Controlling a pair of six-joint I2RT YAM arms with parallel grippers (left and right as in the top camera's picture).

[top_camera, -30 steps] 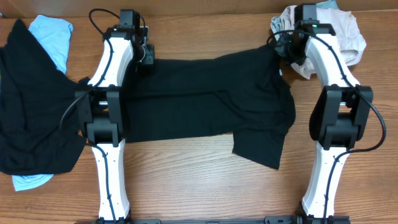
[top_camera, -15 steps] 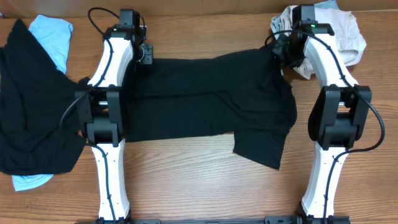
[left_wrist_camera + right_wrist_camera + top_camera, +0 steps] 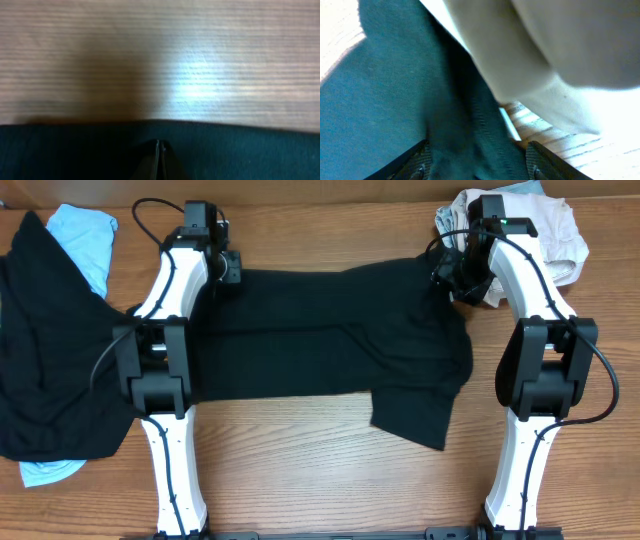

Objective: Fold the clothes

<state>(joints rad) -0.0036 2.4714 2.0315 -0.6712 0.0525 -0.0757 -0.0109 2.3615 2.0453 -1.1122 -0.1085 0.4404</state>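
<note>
Pinching black garment point(image 3: 330, 330), left gripper point(image 3: 158, 144) closed, right gripper point(image 3: 480, 162) spread

The black pile point(image 3: 40, 350) ran off the left edge and covered most of the light-blue piece point(image 3: 85, 235) under it.

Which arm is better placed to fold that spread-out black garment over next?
Left, probably: the left claw is shut on the black garment's edge, while the right claw stands open around the cloth.

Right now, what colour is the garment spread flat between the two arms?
The garment is plain black; overhead view shows it best.
</note>
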